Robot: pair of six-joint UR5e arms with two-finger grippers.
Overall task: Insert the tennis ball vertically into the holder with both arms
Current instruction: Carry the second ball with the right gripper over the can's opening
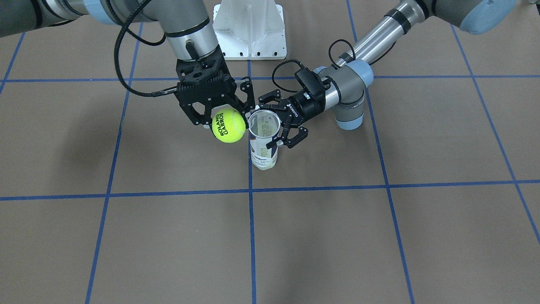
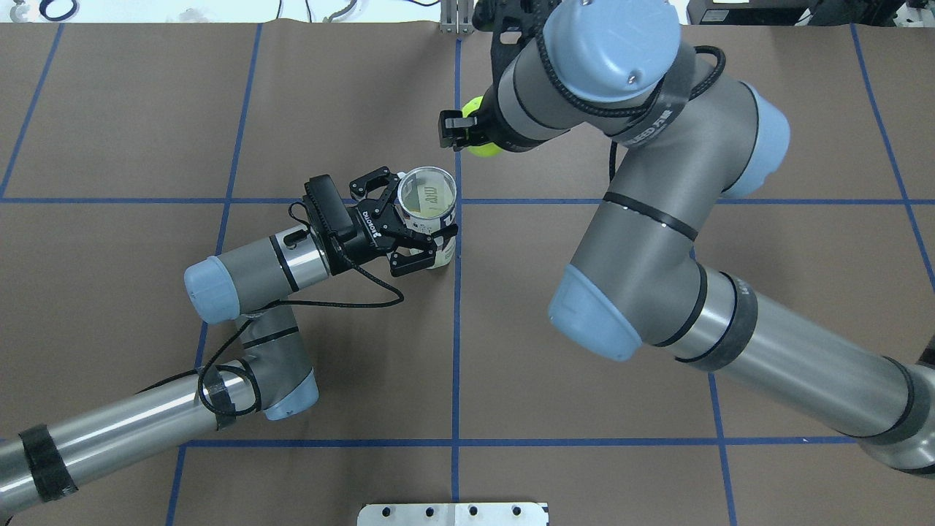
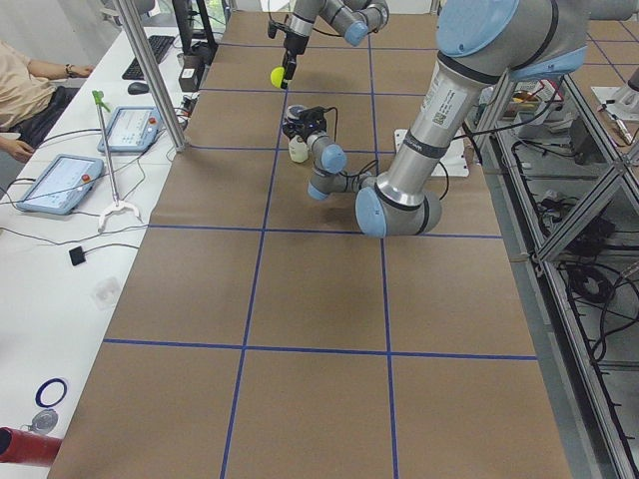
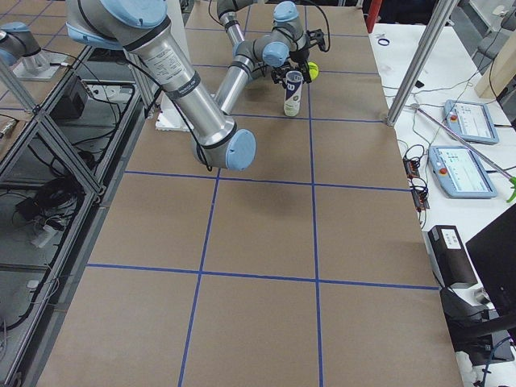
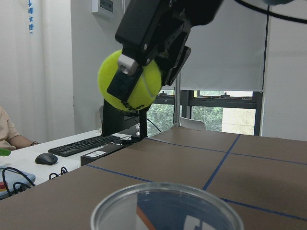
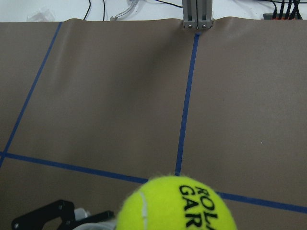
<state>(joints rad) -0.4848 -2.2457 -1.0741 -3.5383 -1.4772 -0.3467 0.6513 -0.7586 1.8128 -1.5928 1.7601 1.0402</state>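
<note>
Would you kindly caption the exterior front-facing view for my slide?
Right gripper holds a tennis ball near the upright holder, which the left gripper surrounds with open jaws.

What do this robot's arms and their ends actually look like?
Both the left arm and the right arm are silver-grey tubes with dark grey joints and light-blue round caps, banded with black tape. A black cable runs along each. The left gripper and right gripper are black, with jointed fingers; the left bears white lettering.

Silver-grey arms (image 2: 635, 248); light-blue joint caps (image 2: 610, 40)
</note>
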